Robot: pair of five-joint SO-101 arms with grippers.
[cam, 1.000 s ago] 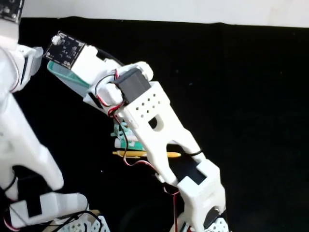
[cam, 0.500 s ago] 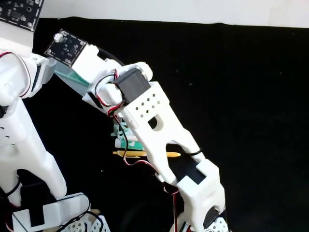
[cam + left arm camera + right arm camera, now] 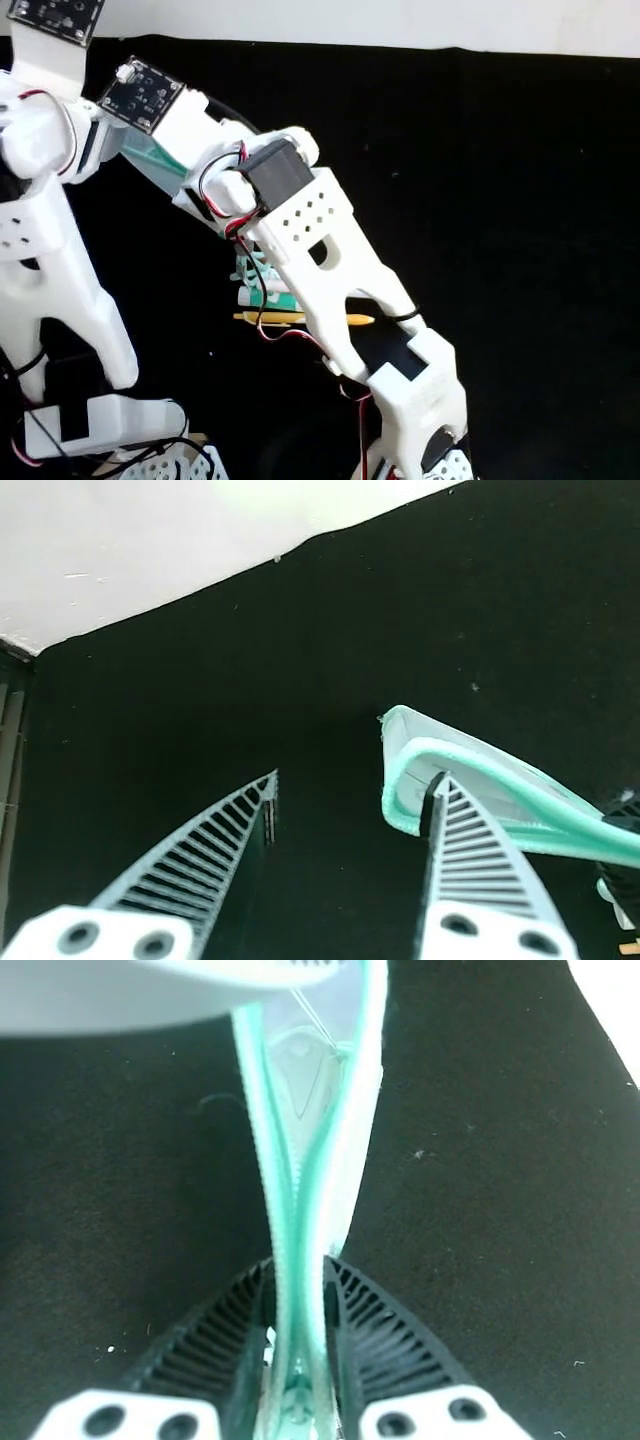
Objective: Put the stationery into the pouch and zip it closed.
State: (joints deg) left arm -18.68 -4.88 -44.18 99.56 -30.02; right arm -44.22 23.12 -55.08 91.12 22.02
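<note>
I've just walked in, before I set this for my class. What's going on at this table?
The right gripper is shut on the zip edge of a translucent pouch with mint-green trim. The left gripper is open at the pouch's other end, with one finger close by its corner. A yellow pen lies on the black table under the right arm, not yet in the pouch.

The left gripper [image 3: 356,777] hangs with fingers [image 3: 200,860] spread over the black table [image 3: 180,700]. The teal-edged pouch [image 3: 500,770] sits by one fingertip, perhaps touching it. Beyond the table is a white surface [image 3: 150,530].
</note>
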